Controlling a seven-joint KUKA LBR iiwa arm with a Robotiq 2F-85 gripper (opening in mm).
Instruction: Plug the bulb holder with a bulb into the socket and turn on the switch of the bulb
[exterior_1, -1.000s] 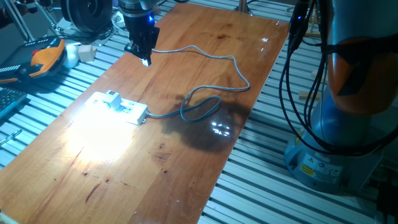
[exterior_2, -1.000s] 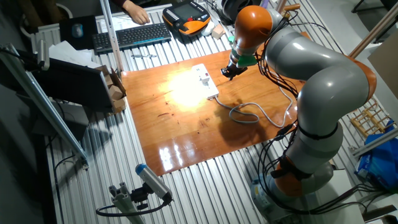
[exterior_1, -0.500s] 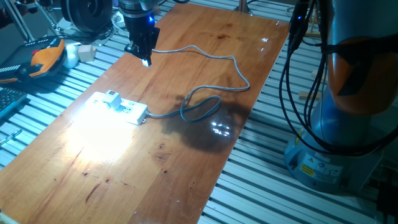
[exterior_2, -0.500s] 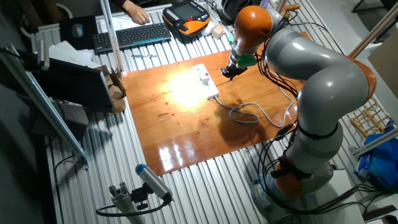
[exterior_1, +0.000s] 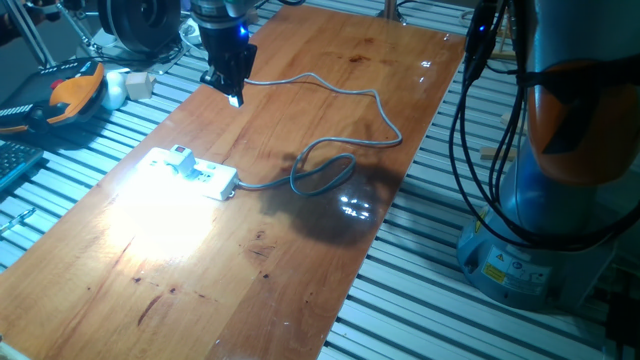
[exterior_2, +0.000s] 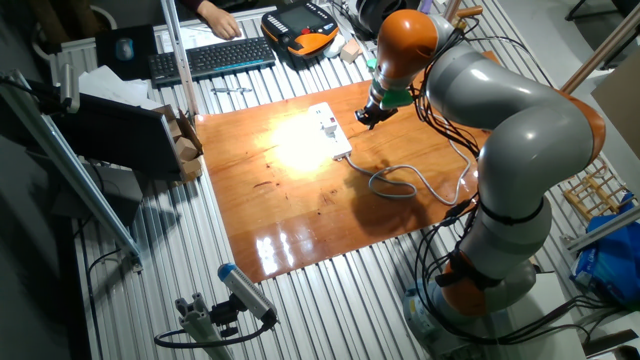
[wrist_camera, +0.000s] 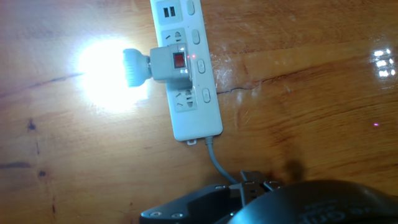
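Note:
The socket, a long white power strip (exterior_1: 196, 172), lies on the wooden table at the left, and its grey cable (exterior_1: 330, 165) loops to the right. The bulb holder (exterior_1: 180, 158) sits plugged into it. In the hand view the bulb holder (wrist_camera: 175, 64) shows a red mark on top, and its bulb (wrist_camera: 112, 70) glows brightly to the left of the strip (wrist_camera: 199, 106). My gripper (exterior_1: 234, 95) hangs above the table's far side, apart from the strip, with its fingers together and empty. It also shows in the other fixed view (exterior_2: 367, 118) and at the bottom of the hand view (wrist_camera: 252, 183).
An orange teach pendant (exterior_1: 72, 90) and small white items (exterior_1: 127, 84) lie off the table's far left. A keyboard (exterior_2: 214, 57) and a person's hand (exterior_2: 216, 16) are beyond the table. The robot base (exterior_1: 545, 240) stands to the right. The cable crosses the table's middle.

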